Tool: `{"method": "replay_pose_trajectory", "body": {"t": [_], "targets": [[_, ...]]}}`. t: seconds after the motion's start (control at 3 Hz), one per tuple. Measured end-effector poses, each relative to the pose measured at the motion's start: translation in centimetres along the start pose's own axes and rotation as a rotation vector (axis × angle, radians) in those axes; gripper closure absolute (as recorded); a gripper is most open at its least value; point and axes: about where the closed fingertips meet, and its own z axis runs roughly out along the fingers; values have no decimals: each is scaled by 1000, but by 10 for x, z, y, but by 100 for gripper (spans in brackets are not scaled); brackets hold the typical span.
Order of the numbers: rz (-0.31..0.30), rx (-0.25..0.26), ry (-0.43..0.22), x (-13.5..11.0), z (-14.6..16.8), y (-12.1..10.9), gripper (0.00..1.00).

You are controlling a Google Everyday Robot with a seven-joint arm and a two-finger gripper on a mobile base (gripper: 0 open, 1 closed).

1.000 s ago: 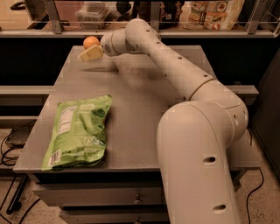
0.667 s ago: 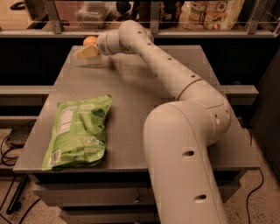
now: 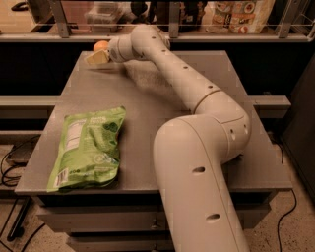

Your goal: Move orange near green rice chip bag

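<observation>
The orange [image 3: 100, 46] is a small round fruit at the far left corner of the grey table [image 3: 147, 103]. My gripper [image 3: 96, 58] reaches over that corner, its pale fingers just in front of and below the orange, partly covering it. The green rice chip bag [image 3: 88, 146] lies flat near the table's front left, its white label at the left. The orange is far from the bag, across most of the table's depth.
My white arm [image 3: 197, 147] spans the table from front right to far left. A shelf behind the table holds a glass rail and several packages [image 3: 241, 15]. Cables [image 3: 12, 162] lie on the floor at the left.
The arm has swung further forward and left, and the gripper has shifted slightly left and down by the orange. The orange and bag have not moved.
</observation>
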Motion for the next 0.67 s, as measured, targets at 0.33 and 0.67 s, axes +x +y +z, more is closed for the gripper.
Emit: {"method": "replay_pose_trajectory", "body": {"t": [0.33,0.67], "targets": [[11,9,4,2,2,-4,41],[15,21,7,2,1,-7,65]]}}
